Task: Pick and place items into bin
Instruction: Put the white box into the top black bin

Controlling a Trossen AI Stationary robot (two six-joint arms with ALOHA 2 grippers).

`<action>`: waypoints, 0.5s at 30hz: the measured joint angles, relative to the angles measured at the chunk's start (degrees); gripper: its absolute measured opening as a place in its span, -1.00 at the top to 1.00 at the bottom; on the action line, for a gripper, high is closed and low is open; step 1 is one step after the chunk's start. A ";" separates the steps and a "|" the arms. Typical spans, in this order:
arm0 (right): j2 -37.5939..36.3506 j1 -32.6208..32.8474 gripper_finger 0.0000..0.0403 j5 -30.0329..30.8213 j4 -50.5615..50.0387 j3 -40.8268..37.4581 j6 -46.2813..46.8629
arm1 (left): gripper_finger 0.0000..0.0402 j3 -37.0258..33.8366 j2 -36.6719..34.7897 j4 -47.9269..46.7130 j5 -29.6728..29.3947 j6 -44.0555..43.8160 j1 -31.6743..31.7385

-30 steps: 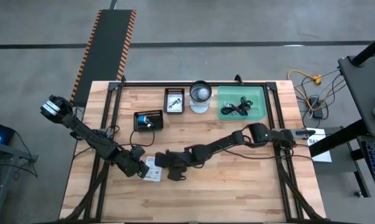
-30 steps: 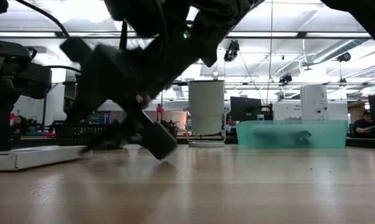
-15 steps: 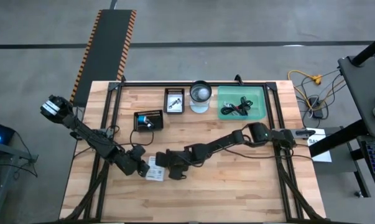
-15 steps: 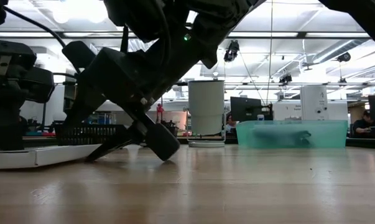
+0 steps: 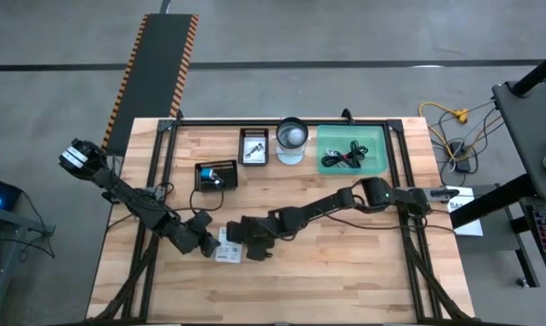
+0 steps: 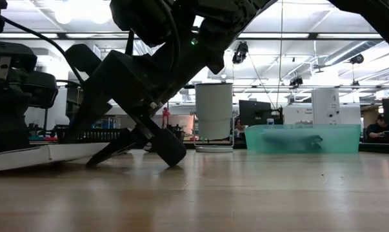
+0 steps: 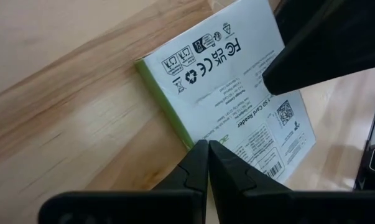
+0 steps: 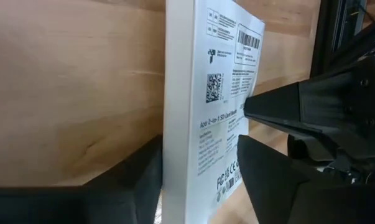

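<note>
Both arms meet over the flat white printed packet (image 5: 227,251) near the front of the wooden table (image 5: 345,272). The right gripper (image 8: 196,180) straddles its edge with fingers spread, not yet clamped, while the left gripper (image 7: 207,163) presses down with fingers closed together, holding nothing. Black coiled cables (image 5: 352,152) already lie in the translucent green bin (image 5: 325,138); this packet and the two black trays (image 5: 215,172) behind remain out.

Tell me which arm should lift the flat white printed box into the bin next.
Right, probably. The right end effector already has its open fingers on either side of the flat white printed box, and the translucent green bin sits on its side. The left end effector is shut, only pressing on the box.
</note>
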 joint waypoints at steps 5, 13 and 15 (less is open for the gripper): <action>0.00 0.07 0.36 1.15 0.26 0.00 -0.08 | 1.00 -0.04 0.02 0.16 -0.05 0.13 0.00; -0.22 0.23 0.87 5.64 1.55 0.17 0.21 | 1.00 -0.61 -2.31 3.63 0.12 10.74 0.04; -0.35 0.25 0.87 6.71 1.22 0.17 0.27 | 1.00 -0.59 -4.21 3.85 0.01 13.13 0.04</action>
